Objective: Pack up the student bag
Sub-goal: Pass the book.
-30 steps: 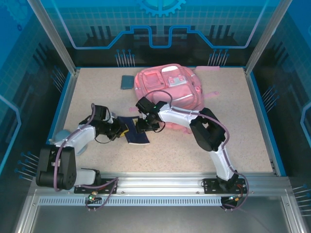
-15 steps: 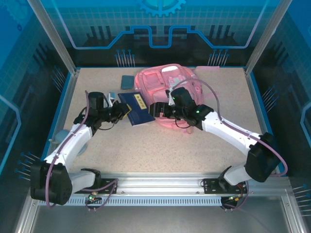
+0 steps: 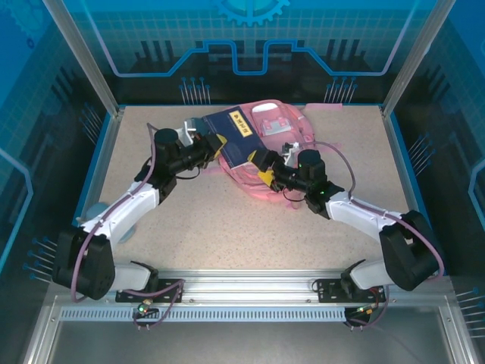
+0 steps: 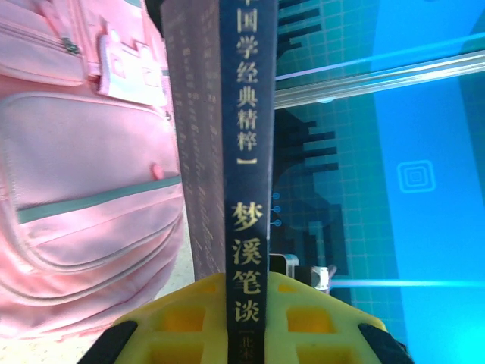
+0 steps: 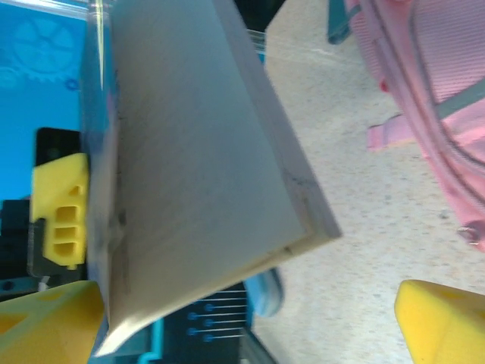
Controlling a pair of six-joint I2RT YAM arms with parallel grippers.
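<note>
Pink student bag (image 3: 292, 140): lies flat at the far middle of the table (image 3: 227, 227), front pockets facing up. No open mouth can be made out from any view.
Book (image 3: 236, 130): dark blue, raised off the table, its far part over the bag's left side.
Left gripper (image 3: 215, 145): clamped narrow on the spine end of the book, and the only thing carrying it.
Right gripper (image 3: 264, 165): jaws spread wide and gripping nothing. The book's page edge sits between its fingers, close to one of them.
Risk, slip: the book is held at one end only. In my judgement its weight could pivot it in the pads, so that it sags or drops onto the bag.
Risk, knock: both grippers are near each other over the bag. A sideways move by the right one could strike the book's corner and twist it in the clamp.
Risk, entry: if the compartment is shut or collapsed, pressing the book down would likely crumple the soft fabric or push the bag toward the far edge.
Risk, snag: straps and zip pulls near the right fingers may catch.
</note>
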